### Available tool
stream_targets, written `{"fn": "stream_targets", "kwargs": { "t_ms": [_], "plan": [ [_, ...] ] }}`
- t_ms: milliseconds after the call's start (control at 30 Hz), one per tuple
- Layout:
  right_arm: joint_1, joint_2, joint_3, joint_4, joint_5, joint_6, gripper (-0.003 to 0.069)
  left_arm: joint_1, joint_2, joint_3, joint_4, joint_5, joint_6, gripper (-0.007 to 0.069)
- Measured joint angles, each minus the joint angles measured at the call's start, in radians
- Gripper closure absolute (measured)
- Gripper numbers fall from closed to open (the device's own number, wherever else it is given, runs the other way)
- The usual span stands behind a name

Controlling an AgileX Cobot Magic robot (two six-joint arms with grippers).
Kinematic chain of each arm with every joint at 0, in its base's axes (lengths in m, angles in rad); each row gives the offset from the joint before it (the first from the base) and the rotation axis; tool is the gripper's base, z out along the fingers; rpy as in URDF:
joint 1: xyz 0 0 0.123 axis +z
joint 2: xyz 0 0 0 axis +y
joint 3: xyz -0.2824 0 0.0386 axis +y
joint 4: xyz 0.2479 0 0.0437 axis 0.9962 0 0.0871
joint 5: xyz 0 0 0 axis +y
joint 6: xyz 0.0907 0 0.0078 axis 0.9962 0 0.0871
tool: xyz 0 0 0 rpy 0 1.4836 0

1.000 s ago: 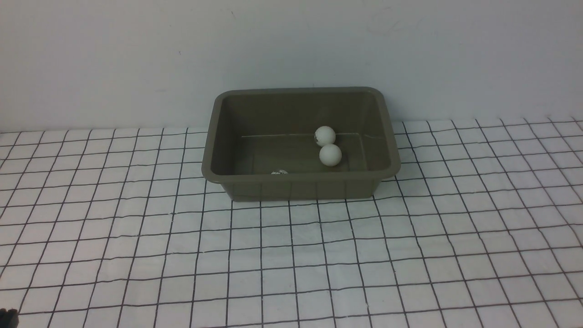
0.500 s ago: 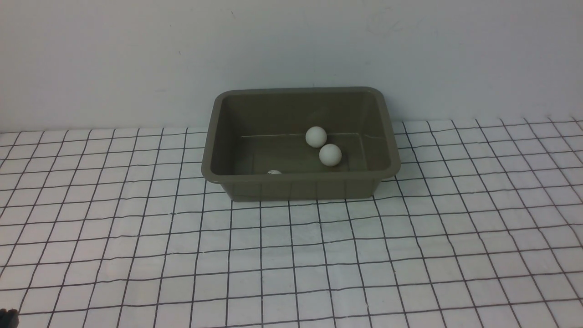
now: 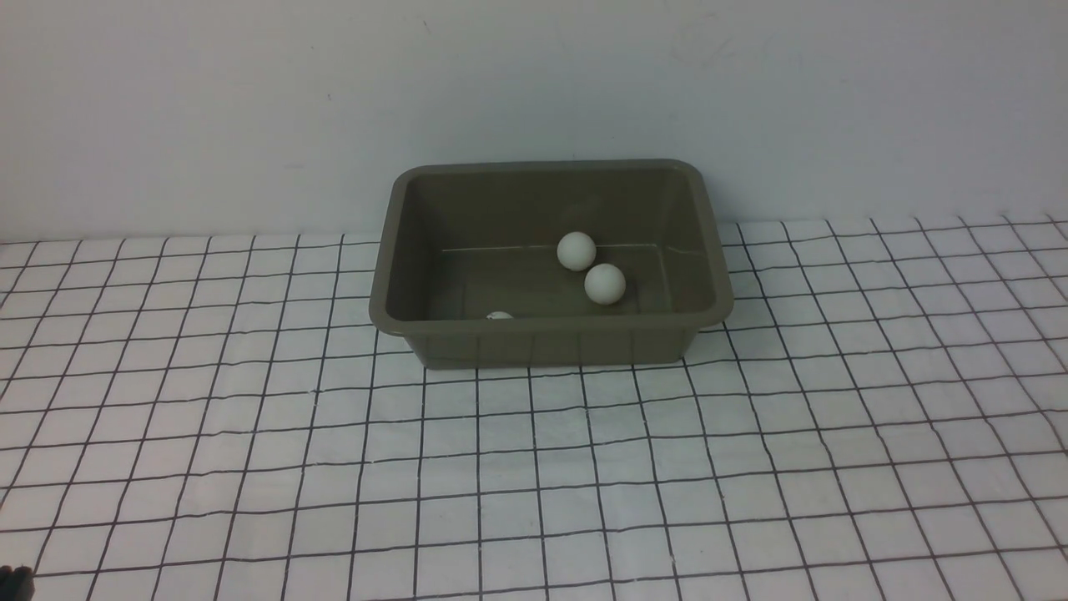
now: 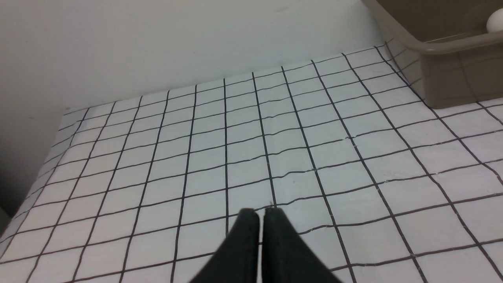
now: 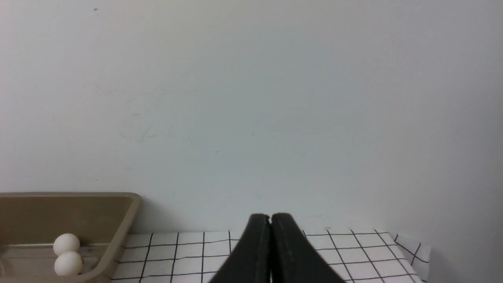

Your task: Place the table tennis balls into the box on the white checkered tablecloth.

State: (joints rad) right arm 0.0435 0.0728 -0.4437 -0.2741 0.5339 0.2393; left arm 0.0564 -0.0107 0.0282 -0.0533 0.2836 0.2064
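Jaws of both grippers closed, empty

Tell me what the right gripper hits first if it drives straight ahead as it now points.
Probably the bare wall. The shut right gripper aims past the box, over the checkered tablecloth; depth is unclear.

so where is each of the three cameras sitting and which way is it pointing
Front view: sits between the arms, looking forward and down over the white checkered tablecloth at the box holding three table tennis balls; almost none of the robot shows.
Left wrist view: low over the cloth, facing the wall; the shut left gripper shows.
Right wrist view: high, facing the wall; the shut right gripper shows.
Shared: all three views catch the box and at least one ball.
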Motion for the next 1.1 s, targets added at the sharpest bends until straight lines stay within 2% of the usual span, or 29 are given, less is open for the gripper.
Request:
{"fn": "stream_targets", "kwargs": {
  "t_ms": [133, 367, 467, 700, 1100],
  "plan": [
    [-0.076, -0.029, 0.217, 0.069, -0.215, 0.061, 0.0676, 0.0, 0.0, 0.0, 0.0, 0.0, 0.0, 0.0629],
    [-0.099, -0.083, 0.464, 0.095, -0.422, 0.087, 0.0676, 0.0, 0.0, 0.0, 0.0, 0.002, 0.0, 0.0629],
    [-0.099, -0.085, 0.472, 0.084, -0.397, 0.098, 0.0676, 0.0, 0.0, 0.0, 0.0, 0.002, 0.0, 0.0629],
    [-0.099, -0.085, 0.472, 0.056, -0.187, 0.106, 0.0676, 0.0, 0.0, 0.0, 0.0, 0.002, 0.0, 0.0629],
    [-0.099, -0.085, 0.47, 0.064, -0.172, 0.106, 0.0676, 0.0, 0.0, 0.0, 0.0, 0.002, 0.0, 0.0629]
  ]
}}
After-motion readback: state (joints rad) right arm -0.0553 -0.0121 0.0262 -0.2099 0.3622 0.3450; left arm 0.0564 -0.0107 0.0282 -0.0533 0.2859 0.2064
